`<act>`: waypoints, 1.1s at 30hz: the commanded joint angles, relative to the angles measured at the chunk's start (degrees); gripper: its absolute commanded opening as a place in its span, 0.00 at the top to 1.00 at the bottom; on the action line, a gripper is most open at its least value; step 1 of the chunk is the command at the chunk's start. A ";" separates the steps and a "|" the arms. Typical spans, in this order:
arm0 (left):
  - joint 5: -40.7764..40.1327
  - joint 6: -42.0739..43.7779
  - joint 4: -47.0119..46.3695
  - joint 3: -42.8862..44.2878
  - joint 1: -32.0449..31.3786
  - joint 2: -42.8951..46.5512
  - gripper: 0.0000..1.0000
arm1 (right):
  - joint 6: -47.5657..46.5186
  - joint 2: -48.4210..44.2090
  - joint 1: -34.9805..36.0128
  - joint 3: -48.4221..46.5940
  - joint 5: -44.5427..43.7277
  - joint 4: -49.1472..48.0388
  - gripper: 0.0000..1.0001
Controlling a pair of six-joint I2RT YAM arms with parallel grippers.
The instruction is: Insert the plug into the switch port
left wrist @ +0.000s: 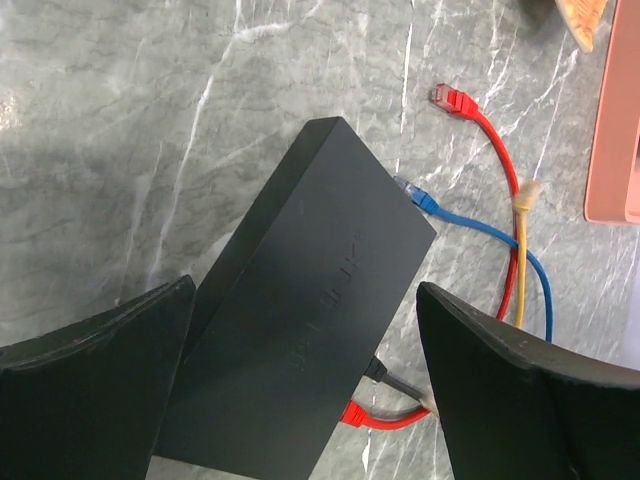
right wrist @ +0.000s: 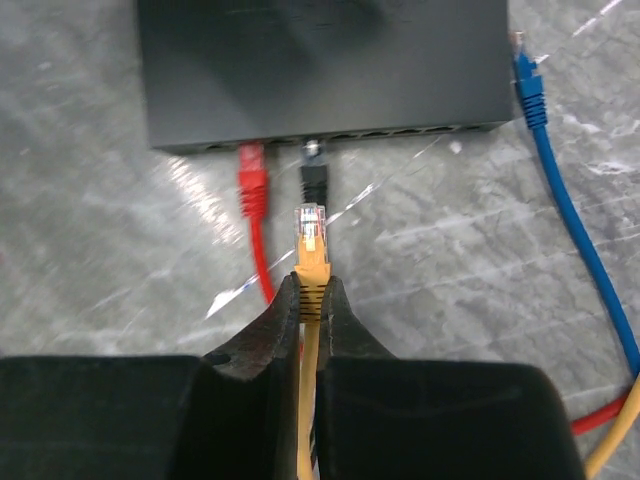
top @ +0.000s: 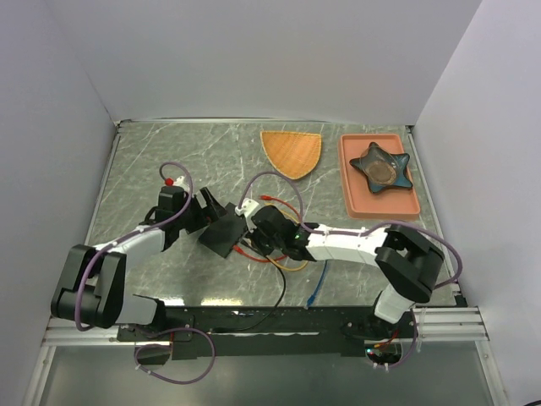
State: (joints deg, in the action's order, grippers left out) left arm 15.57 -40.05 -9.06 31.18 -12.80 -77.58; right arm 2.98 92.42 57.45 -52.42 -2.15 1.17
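1. View from above: we find the left gripper (top: 203, 211) spread wide just left of the black box (top: 226, 230). The right gripper (top: 256, 230) is clenched at the box's right side. Both work low over the marble table (top: 152, 161). An orange wedge (top: 292, 152) and a pink tray (top: 351, 199) carrying a dark star-shaped dish (top: 382, 166) lie side by side at the far side.
2. Left wrist view: we see the jaws fully released, gripping nothing, with the box lying between them. We cannot tell whether either jaw touches it. The box's long axis runs from lower left to upper right. A loose red plug (left wrist: 450, 98) lies beyond the box and a blue plug (left wrist: 412, 190) lies just beside its far corner.
3. Right wrist view: we see the jaws pinching the yellow plug (right wrist: 310, 235) at its boot. The plug's long axis stands square to the box's socket edge, with its tip pointing at that edge but not inserted. The switch port (right wrist: 400, 131) sits in the socket row along that long edge; we cannot tell which socket. A seated black plug (right wrist: 314, 178) stands directly ahead of the tip, with a seated red plug (right wrist: 252, 185) just left.
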 commanded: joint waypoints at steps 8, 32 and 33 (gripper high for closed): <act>-0.10 1.20 -3.77 0.55 0.40 -2.31 0.03 | 2.11 8.03 -1.55 -4.70 -8.21 -3.28 1.00; 1.56 2.61 -2.37 3.36 0.32 -9.43 0.35 | 2.73 13.39 -1.73 -9.71 -8.04 -4.51 1.00; 1.65 2.52 -2.37 3.45 0.40 -9.52 0.35 | 2.82 13.57 -1.82 -9.89 -8.22 -4.42 1.00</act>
State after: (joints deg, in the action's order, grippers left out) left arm 16.16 -38.30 -11.42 33.32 -12.53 -86.02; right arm 5.15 104.73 55.99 -58.94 -9.41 -1.83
